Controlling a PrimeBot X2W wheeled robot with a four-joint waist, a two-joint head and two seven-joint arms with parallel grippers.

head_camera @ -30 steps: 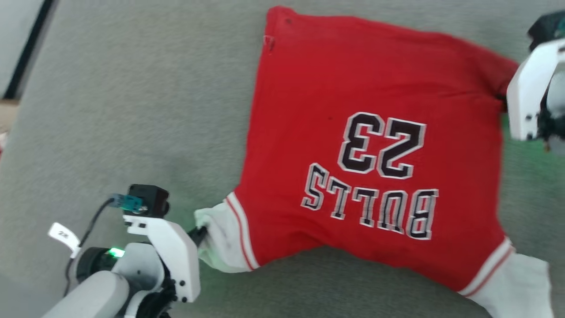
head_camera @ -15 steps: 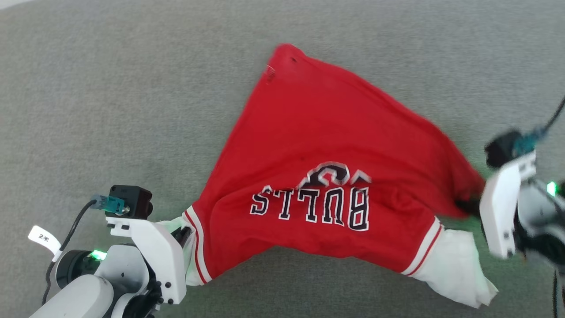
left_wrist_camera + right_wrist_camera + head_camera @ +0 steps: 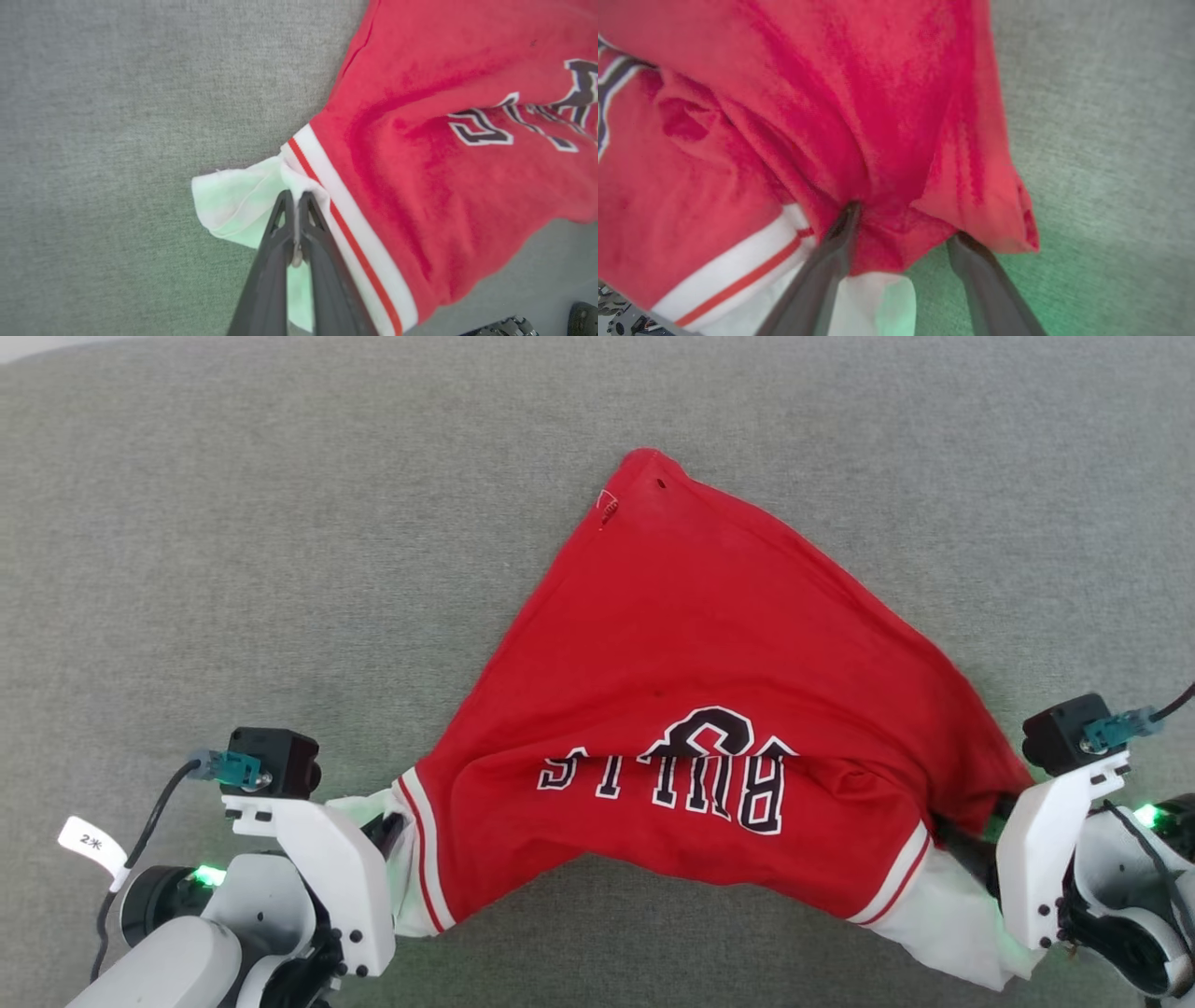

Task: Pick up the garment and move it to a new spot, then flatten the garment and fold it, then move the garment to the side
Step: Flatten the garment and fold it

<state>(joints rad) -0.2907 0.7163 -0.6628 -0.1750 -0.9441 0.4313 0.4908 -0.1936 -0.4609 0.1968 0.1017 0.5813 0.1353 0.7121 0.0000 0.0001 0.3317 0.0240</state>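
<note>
Hold your left gripper (image 3: 295, 196) pinched shut on the white short sleeve (image 3: 224, 200) of the thin red jersey-style garment (image 3: 691, 644), and draw your right gripper (image 3: 903, 224), fingers spread around bunched cloth, clear without dragging. The garment lies half-folded on the grey fabric surface (image 3: 233, 569), black lettering partly covered

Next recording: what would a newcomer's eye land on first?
The red jersey shirt with white sleeves dominates the head view, bunched into a rough triangle on the grey fabric surface, its black lettering partly hidden by a fold. The left gripper pinches one white sleeve; the right gripper has red cloth between its parted fingers.
</note>
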